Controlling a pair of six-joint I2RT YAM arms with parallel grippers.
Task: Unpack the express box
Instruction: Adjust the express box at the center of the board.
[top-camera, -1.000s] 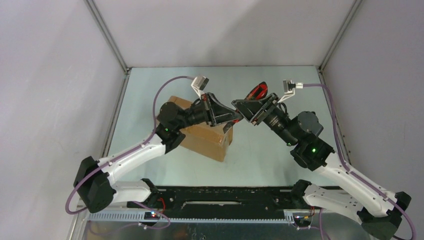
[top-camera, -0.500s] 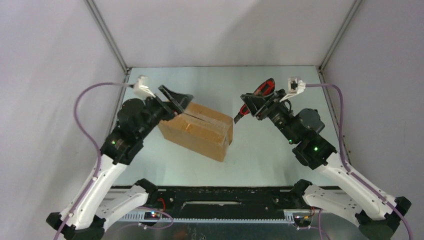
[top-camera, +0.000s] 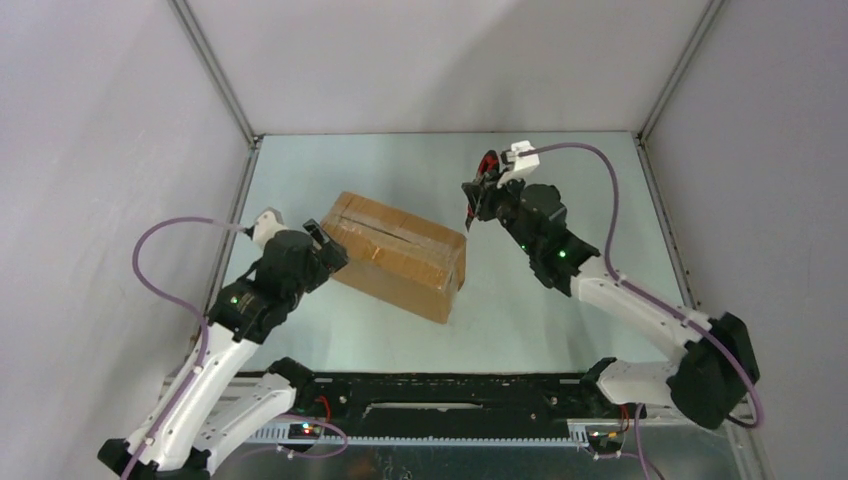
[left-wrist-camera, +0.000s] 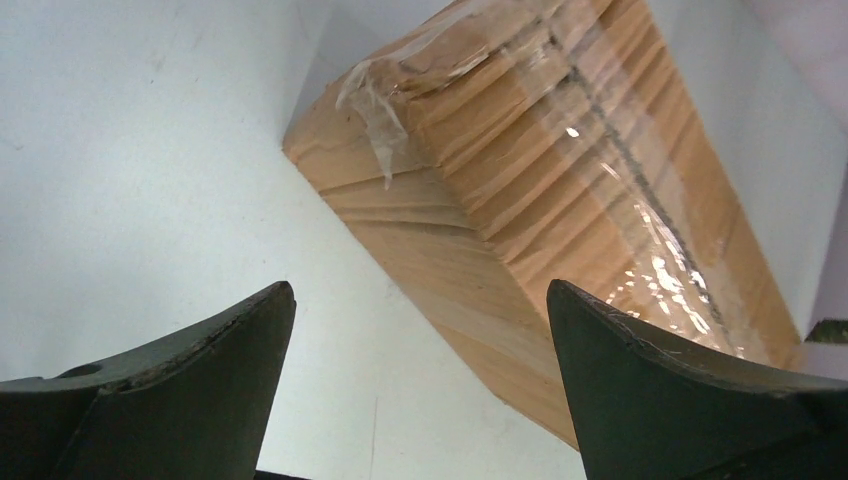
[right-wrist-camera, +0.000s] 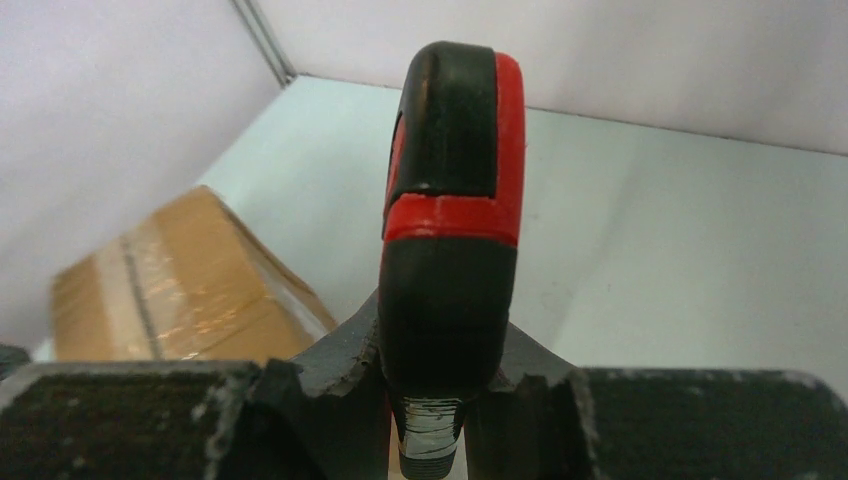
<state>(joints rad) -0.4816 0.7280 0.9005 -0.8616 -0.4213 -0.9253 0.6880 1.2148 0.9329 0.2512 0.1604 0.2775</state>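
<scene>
Lying just ahead of left hand (top-camera: 326, 244), express box (top-camera: 400, 255), fingers (left-wrist-camera: 180, 400) spread

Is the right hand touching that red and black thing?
Touching. The right wrist view shows the right hand clamped on the red and black tool, with a finger pressed against each side of it.
</scene>
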